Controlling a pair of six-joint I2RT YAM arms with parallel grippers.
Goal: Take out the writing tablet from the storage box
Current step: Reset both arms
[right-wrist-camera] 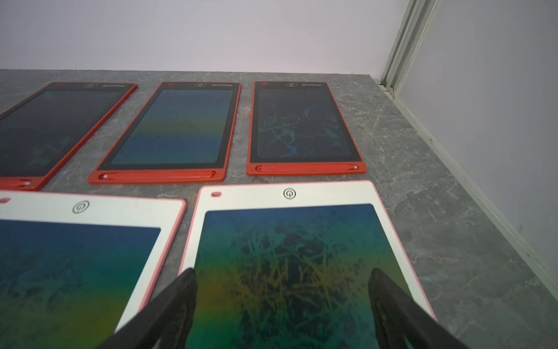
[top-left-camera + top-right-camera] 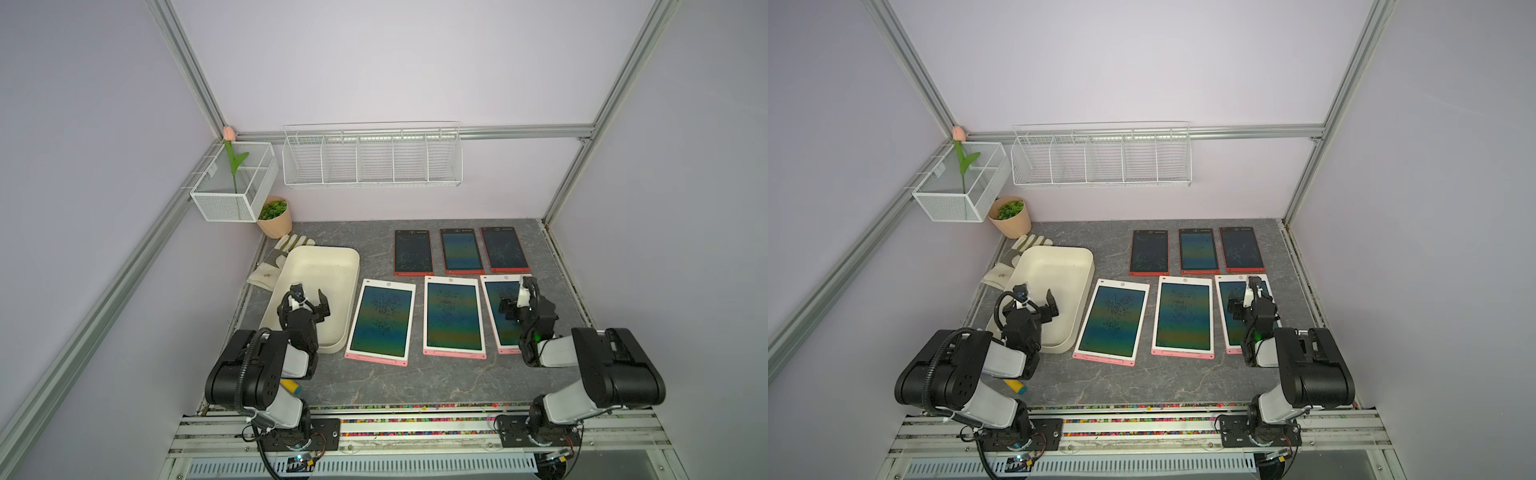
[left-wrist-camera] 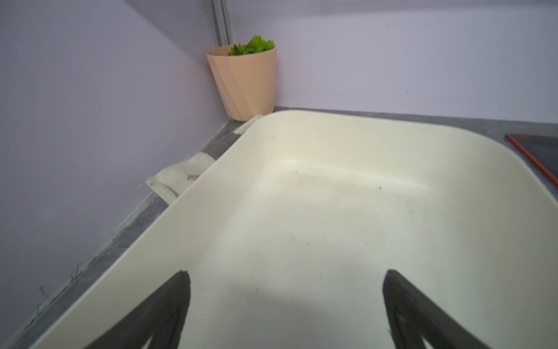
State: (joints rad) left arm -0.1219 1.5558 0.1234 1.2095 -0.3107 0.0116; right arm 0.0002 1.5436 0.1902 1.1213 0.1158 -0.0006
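— Where's the left tool (image 2: 309,292)?
— Over the near half of the box (image 2: 332,266), jaws spread wide, nothing between them.
— And the tablets?
— All on the desk (image 2: 415,382), right of the box, lying flat. Three red tablets (image 2: 462,250) lie side by side in the far row. In the near row, the left white tablet (image 2: 381,322) sits just beside the box, then the middle white tablet (image 2: 454,318), then the right white tablet (image 1: 287,256).
— The right tool (image 1: 281,270)?
— Spread wide too, gripping nothing. It hangs over the right white tablet; the right arm (image 2: 611,370) hides part of that tablet in both top views.
— Touching it?
— No, it's hovering above it.
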